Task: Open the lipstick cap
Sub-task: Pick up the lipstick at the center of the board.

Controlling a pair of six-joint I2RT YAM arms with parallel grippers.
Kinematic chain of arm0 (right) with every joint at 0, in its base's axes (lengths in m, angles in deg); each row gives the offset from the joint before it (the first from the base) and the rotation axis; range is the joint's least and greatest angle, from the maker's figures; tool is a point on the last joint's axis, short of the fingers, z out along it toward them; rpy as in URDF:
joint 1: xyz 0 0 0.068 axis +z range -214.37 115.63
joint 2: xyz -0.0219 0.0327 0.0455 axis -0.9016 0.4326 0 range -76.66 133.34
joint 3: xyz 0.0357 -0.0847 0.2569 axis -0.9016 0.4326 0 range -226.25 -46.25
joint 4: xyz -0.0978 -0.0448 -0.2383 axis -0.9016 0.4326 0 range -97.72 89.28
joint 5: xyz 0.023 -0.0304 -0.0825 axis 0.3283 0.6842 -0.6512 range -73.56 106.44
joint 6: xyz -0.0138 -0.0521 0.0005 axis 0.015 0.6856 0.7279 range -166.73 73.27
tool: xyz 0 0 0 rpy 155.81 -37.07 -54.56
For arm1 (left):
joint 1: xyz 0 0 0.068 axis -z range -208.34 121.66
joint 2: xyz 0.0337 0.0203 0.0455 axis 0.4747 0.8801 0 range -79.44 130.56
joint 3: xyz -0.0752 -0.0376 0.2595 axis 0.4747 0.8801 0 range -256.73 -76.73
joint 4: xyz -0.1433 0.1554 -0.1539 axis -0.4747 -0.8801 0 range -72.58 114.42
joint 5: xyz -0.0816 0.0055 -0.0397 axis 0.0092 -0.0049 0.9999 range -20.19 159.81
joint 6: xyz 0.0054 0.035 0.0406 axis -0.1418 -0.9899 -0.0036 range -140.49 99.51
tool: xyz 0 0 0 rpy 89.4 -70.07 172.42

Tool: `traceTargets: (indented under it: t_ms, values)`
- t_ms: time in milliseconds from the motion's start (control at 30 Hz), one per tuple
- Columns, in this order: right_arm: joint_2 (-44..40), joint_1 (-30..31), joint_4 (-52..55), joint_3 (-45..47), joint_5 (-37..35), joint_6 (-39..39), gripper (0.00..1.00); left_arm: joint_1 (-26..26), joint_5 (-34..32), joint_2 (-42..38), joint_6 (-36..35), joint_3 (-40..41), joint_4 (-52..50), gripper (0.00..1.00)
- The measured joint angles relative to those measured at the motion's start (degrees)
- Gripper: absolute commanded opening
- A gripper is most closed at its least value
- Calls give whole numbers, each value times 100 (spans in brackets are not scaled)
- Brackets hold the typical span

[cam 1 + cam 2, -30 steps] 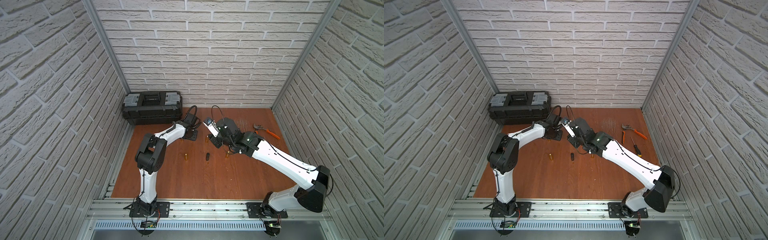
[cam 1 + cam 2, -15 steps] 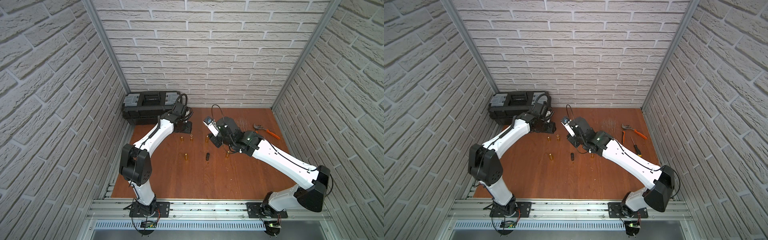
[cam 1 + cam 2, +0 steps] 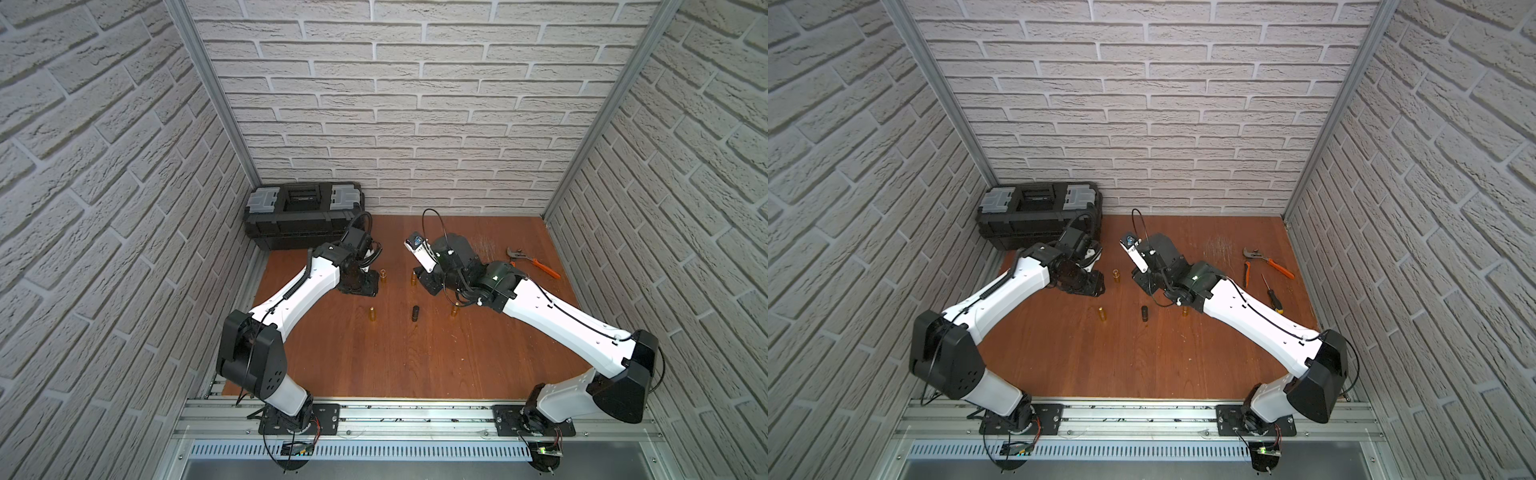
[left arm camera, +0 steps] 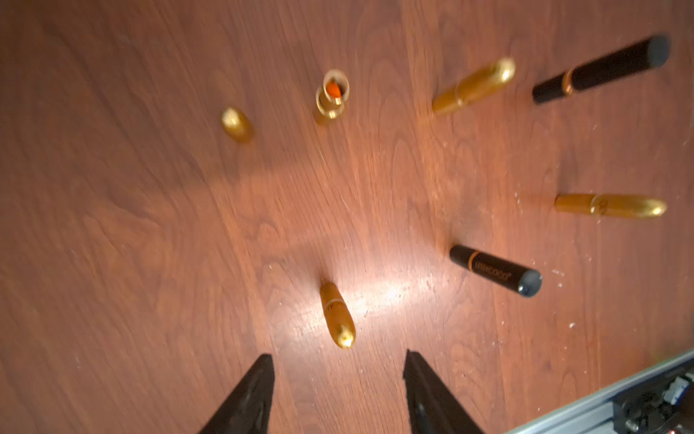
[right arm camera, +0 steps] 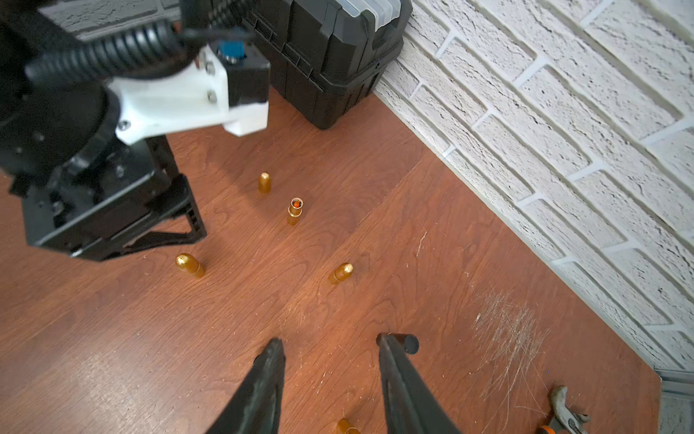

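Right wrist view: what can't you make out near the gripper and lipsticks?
- Right wrist view: black cylindrical lipstick tube mostly behind a finger of the right gripper; contact unclear.
- Right wrist view: gold metallic lipstick cut off by the picture's edge.
- Both top views: right gripper's fingertips too small and dark to separate from its body.
- Left wrist view: motion blur; print on the lettered black lipstick tube unreadable.

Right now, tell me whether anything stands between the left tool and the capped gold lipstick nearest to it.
Nothing visible does. In the left wrist view the capped gold lipstick stands upright just ahead of the open, empty left tool, with only bare table between them. The uncapped lipstick stands farther beyond.
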Motion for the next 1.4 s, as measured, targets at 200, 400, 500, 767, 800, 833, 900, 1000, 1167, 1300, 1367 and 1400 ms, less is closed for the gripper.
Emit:
traceTargets:
  t_ms: [200,400,500,767,800,833,900,1000,1167,1300,1367,1400]
  values:
    - [197,0,2,-9,63,-17,43,304,-9,26,116,219,7,57]
    - [216,0,2,-9,74,-20,43,557,-162,234,214,291,26,56]
    - [225,0,0,-9,72,-20,43,621,-243,348,234,350,50,55]
    - [256,0,-9,-9,72,-44,43,632,-404,597,264,544,227,49]
    - [256,0,-17,-9,72,-48,43,632,-422,627,264,544,247,49]
    - [256,0,-33,-9,74,-55,43,632,-442,654,267,544,271,48]
    - [258,0,-42,-9,74,-57,43,632,-466,691,267,544,319,48]
    - [258,0,-50,-9,72,-57,43,629,-498,750,264,544,363,46]
    - [258,0,-57,-9,72,-59,43,610,-527,905,262,544,435,42]
    - [258,0,-57,-9,70,-57,43,592,-533,946,269,544,461,36]
    - [260,0,-57,-9,70,-57,43,581,-542,946,271,544,461,32]
    - [262,0,-59,-9,70,-57,43,577,-544,946,262,544,459,31]
